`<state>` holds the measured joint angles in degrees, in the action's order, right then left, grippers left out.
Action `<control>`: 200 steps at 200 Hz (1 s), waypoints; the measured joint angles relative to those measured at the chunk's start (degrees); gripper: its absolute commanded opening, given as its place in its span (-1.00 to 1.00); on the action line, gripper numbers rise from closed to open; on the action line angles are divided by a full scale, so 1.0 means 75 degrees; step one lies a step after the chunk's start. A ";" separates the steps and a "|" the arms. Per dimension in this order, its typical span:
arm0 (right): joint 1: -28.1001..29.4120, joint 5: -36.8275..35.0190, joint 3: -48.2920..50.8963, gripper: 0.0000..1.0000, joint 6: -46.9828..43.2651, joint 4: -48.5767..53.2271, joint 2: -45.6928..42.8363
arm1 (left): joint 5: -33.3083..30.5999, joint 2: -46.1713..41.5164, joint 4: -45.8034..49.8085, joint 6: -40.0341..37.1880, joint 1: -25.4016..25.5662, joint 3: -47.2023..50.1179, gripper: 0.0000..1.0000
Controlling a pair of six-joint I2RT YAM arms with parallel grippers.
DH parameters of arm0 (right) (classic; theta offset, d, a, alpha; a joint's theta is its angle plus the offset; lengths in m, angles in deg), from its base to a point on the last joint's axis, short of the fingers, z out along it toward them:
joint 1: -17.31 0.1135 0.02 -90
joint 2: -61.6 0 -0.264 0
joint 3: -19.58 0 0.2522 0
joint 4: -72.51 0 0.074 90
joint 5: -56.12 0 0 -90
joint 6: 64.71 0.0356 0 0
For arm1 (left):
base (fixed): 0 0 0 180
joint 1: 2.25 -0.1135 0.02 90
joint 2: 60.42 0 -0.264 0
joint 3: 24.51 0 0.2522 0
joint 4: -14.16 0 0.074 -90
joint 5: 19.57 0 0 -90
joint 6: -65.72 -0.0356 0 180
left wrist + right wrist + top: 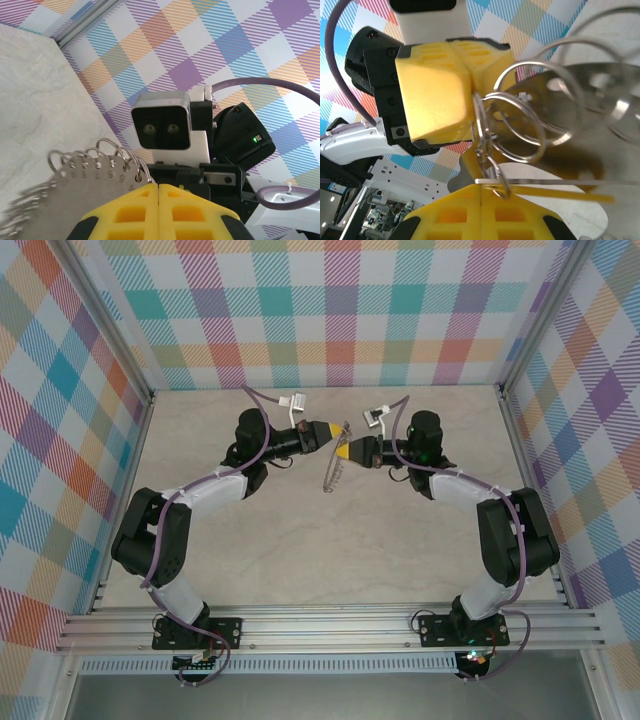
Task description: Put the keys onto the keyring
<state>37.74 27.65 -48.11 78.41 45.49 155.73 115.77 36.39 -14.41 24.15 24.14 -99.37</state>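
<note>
Above the middle of the worktop (300,560), the keys (95,172) are hanging clear of the surface between the two arms, a single flat silvery plate stamped with numbers. The keyring (520,117), several thin wire loops, is threading through the holes along the plate's top edge. The left pincer (159,210) is pressing its yellow fingers fully together on the corner of the plate. The right pincer (481,212) is facing it, tips nearly touching, and is likewise clamping tight, pinching one wire loop at its seam. Checked walls are enclosing the worktop.
</note>
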 measured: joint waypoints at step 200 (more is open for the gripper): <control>-0.0219 -0.3404 0.1317 0.15 -0.2783 0.3733 -0.3302 | -0.0052 -0.0003 -0.0819 0.0606 0.0000 0.0236 -1.00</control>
<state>36.10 2.13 -38.23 57.54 73.49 130.97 115.37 36.37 -20.55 28.69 24.14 -97.60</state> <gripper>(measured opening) 0.574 0.049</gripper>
